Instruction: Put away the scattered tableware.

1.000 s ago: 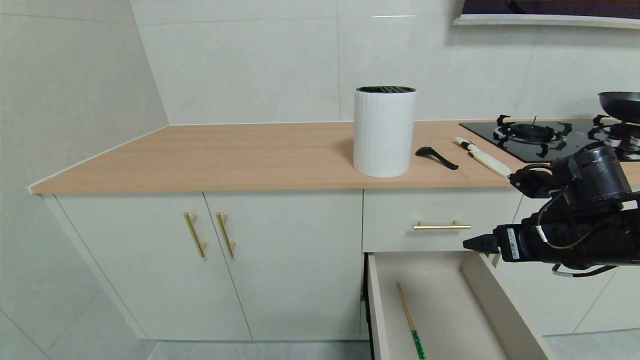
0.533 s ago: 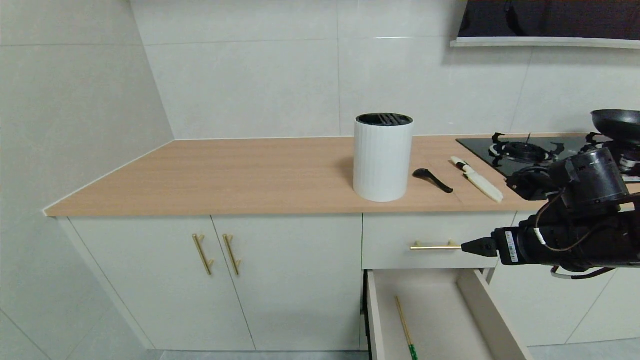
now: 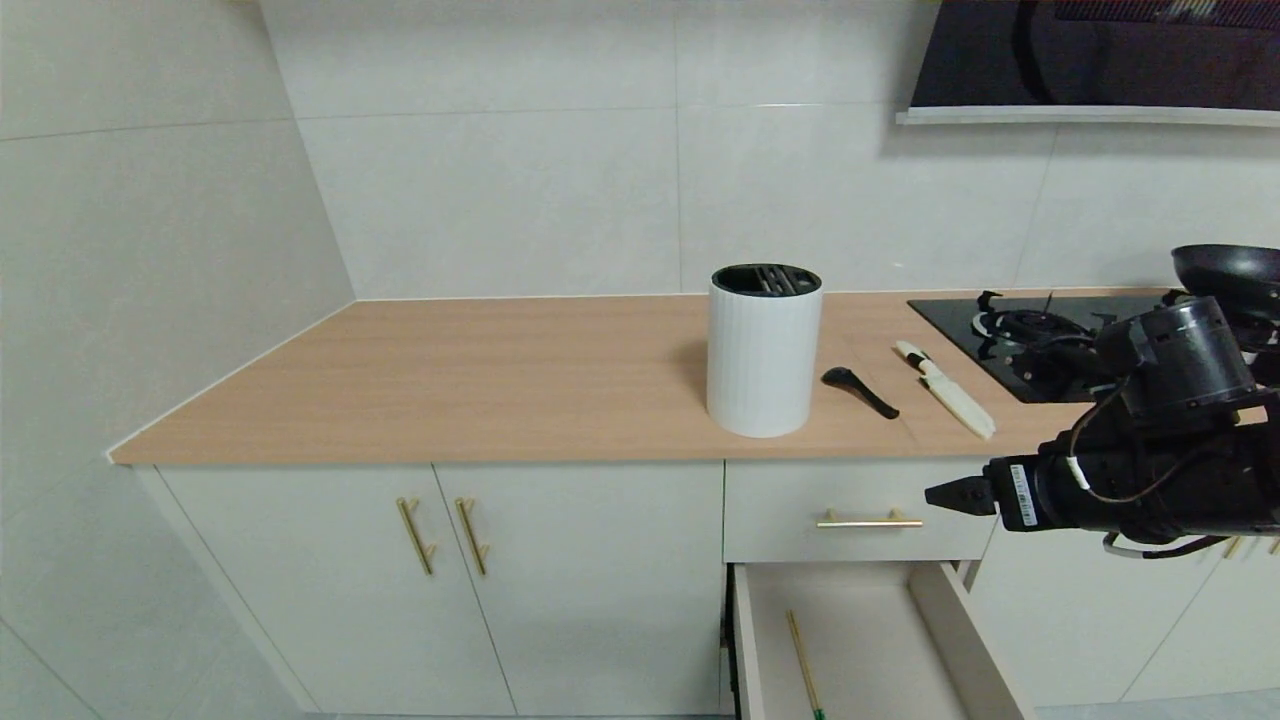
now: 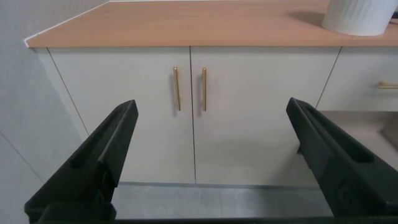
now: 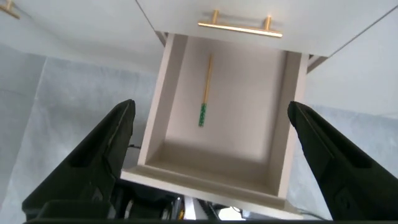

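On the countertop (image 3: 500, 380), holder (image 3: 764, 362), then spoon (image 3: 860, 391), then knife (image 3: 946, 389) rightward; chopstick (image 3: 800, 665) in the open drawer (image 3: 960, 640) below

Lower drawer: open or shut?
Open: the lower drawer is pulled out beneath the shut upper drawer, with a chopstick lying on its floor.

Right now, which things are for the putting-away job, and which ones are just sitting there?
For the job:
black spoon
white knife
chopstick
open drawer
probably the white holder

Just sitting there:
stove
black pan
cupboard doors
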